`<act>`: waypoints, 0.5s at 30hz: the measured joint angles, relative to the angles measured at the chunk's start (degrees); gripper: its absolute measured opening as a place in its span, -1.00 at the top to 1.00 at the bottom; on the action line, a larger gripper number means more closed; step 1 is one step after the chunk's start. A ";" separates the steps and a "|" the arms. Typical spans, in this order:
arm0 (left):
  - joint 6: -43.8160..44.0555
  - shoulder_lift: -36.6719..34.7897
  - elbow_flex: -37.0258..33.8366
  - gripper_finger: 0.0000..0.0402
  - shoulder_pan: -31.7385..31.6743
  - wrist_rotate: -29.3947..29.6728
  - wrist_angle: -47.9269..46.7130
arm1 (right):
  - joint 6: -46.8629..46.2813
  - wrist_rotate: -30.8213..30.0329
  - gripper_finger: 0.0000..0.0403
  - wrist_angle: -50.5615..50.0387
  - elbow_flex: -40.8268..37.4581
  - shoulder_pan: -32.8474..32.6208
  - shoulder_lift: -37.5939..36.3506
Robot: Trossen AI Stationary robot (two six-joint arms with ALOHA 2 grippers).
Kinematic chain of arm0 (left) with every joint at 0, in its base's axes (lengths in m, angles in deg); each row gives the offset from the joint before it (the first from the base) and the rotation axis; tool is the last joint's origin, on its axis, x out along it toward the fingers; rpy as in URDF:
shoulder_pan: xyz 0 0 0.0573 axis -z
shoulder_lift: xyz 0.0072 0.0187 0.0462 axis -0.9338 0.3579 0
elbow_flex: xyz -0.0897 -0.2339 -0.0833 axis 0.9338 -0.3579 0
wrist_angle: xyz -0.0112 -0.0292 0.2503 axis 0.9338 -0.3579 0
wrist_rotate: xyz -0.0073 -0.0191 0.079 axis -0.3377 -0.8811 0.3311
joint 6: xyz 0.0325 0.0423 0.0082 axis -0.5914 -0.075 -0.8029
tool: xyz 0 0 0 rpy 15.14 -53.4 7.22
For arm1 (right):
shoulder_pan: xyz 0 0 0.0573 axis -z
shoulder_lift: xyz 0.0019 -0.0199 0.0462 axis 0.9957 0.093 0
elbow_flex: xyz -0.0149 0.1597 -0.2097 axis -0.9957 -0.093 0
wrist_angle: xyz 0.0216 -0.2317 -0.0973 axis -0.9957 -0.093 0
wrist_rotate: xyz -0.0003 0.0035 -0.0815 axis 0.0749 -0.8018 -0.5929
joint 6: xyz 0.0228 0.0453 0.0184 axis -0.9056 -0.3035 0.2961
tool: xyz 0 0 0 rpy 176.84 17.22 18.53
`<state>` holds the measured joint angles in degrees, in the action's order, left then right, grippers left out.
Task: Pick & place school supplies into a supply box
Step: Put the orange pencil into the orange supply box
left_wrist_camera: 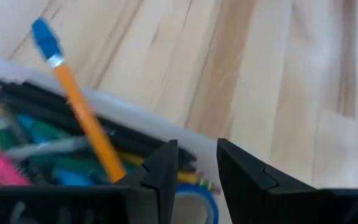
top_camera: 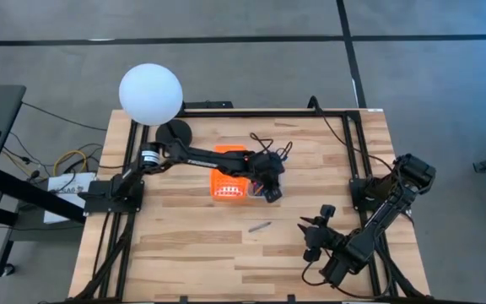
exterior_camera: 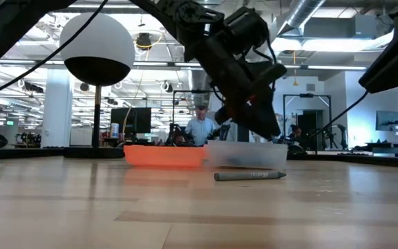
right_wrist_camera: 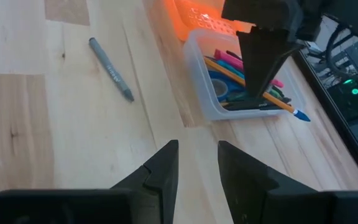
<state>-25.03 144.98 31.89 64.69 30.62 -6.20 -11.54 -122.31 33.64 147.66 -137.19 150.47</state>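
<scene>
The supply box lies mid-table: a clear tray (right_wrist_camera: 201, 93) with an orange basket beside it. Pens, markers and a blue loop fill the tray. An orange pencil (right_wrist_camera: 272, 99) lies slanted on top, its blue end (right_wrist_camera: 301, 115) sticking out over the rim. My left gripper (right_wrist_camera: 257, 93) points down into the tray, open, with nothing between its fingers; the pencil (left_wrist_camera: 79, 106) passes beside one finger. A grey crayon (top_camera: 260, 226) lies flat on the wood nearer the front. My right gripper (right_wrist_camera: 197, 162) hovers open over bare wood at the front right.
A white globe lamp (top_camera: 150, 95) on a round black base (top_camera: 174, 133) stands at the far left. Black cables (top_camera: 268, 143) loop from my left wrist above the box. Black frame rails (top_camera: 357, 143) run along the table's sides. A person (exterior_camera: 200, 128) sits in the room beyond.
</scene>
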 joint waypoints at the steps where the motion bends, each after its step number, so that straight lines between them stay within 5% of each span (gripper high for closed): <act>1: 0.03 0.19 0.02 0.49 0.02 0.06 0.36 | 0.02 0.00 0.47 -0.06 0.00 0.08 0.00; 15: 0.77 0.27 0.00 0.51 -1.22 2.82 0.44 | 0.01 0.02 0.47 0.17 -1.22 0.12 0.00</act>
<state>-24.26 145.25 31.89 63.47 33.44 -5.76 -11.52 -122.29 33.81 146.43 -137.07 150.47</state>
